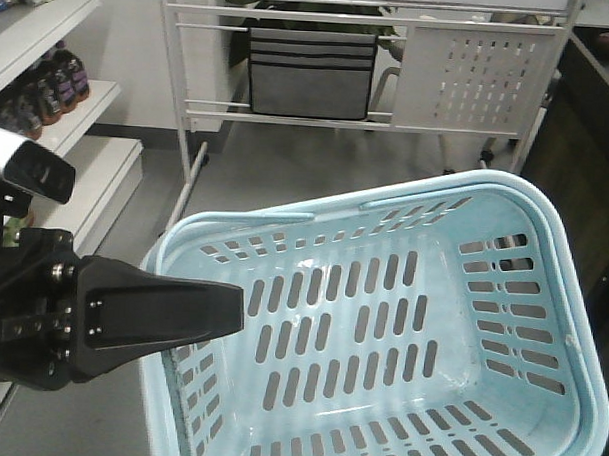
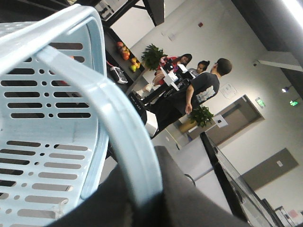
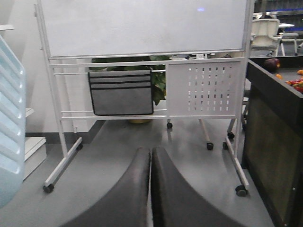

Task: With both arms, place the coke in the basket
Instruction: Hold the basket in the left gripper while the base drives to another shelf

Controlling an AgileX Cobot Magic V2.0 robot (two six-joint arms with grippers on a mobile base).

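Note:
The light blue basket (image 1: 285, 215) fills the lower right of the front view, tilted and empty inside. My left gripper (image 1: 234, 311), a black wedge, reaches in from the left over the basket's near-left rim. In the left wrist view that gripper (image 2: 158, 191) is shut on the basket's curved handle (image 2: 118, 118), which runs between the two dark fingers. My right gripper (image 3: 150, 152) is shut with nothing in it and hangs over the grey floor, with an edge of the basket (image 3: 9, 132) to its left. The coke is out of view.
A white wheeled board stand (image 1: 368, 115) with a grey fabric pouch (image 1: 310, 73) stands behind the basket. White shelves with dark bottles (image 1: 51, 84) are on the left. A dark counter (image 3: 270, 123) with fruit is on the right. People (image 2: 203, 85) stand far off.

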